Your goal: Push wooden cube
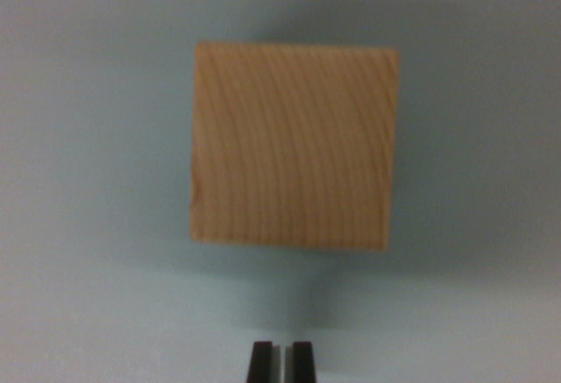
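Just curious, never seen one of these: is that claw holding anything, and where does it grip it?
Nothing. The gripper is closed on itself, apart from the wooden cube.

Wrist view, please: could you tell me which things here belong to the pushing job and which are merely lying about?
Belongs to the job:
- wooden cube, square face towards the camera
- gripper, fingertips close together at the bottom edge, apart from the cube

Just lying about:
- nothing else shows; only the pale surface under the cube
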`<state>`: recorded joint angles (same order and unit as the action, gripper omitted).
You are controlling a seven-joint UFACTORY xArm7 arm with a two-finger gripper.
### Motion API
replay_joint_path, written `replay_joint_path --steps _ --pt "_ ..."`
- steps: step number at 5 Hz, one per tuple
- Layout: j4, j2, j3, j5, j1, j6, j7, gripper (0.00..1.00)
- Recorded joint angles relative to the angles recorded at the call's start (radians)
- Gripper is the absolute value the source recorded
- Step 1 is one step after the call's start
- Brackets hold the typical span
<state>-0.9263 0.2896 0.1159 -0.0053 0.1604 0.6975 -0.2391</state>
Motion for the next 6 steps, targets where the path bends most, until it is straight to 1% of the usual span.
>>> replay_joint_path --steps 1,2,3,4,5,6 --pt "0.0 0.0 0.0 0.0 0.0 0.0 0.0 1.0" --pt "-0.036 0.022 -0.002 -0.0018 -0.0011 0.013 0.003 1.0" --pt "-0.036 0.022 -0.002 -0.0018 -0.0011 0.013 0.003 1.0" --pt "-0.076 0.048 -0.005 -0.0039 -0.0024 0.028 0.006 1.0" --pt "-0.076 0.048 -0.005 -0.0039 -0.0024 0.028 0.006 1.0" --pt "-0.12 0.075 -0.007 -0.0062 -0.0037 0.045 0.009 1.0"
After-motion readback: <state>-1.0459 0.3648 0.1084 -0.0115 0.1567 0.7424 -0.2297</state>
